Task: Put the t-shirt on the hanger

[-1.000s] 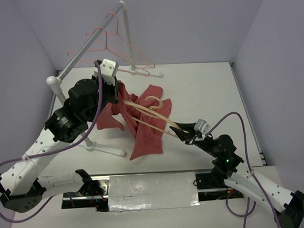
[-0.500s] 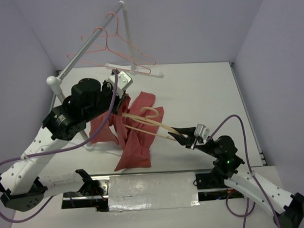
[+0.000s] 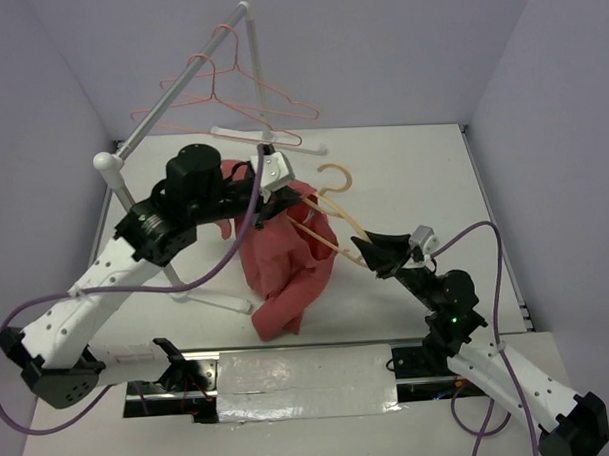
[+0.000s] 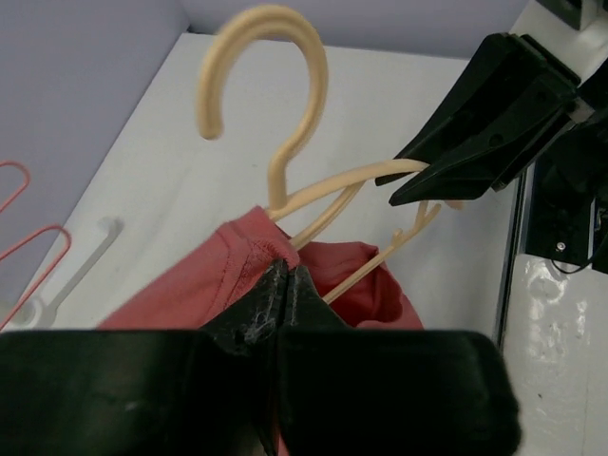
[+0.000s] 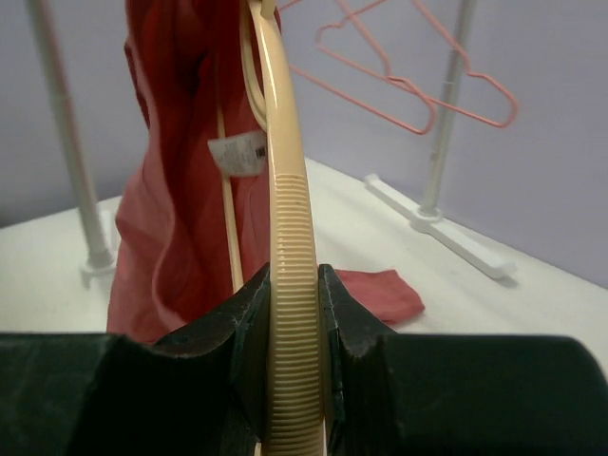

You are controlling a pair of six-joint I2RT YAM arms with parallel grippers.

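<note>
The faded-red t-shirt (image 3: 282,264) hangs bunched above the table, and its lower end reaches the tabletop. My left gripper (image 3: 267,207) is shut on the shirt's collar edge (image 4: 249,249), right beside the neck of the beige hanger (image 3: 335,179). The hanger's hook (image 4: 309,85) stands free above the collar, while one arm runs down inside the cloth. My right gripper (image 3: 375,254) is shut on the ribbed end of the hanger's other arm (image 5: 290,256). In the right wrist view the t-shirt (image 5: 171,218) hangs behind the hanger with its white label (image 5: 236,152) showing.
A white clothes rack (image 3: 184,84) crosses the back left, with thin pink wire hangers (image 3: 265,109) on its rail. Its near post (image 3: 110,167) and foot (image 3: 212,299) stand left of the shirt. Another foot (image 5: 446,233) lies at the back. Walls close in on three sides.
My left gripper has carried the collar rightward, so the shirt hangs gathered. The hanger has tipped up, its hook now clear of the cloth. My right gripper has shifted slightly with it.
</note>
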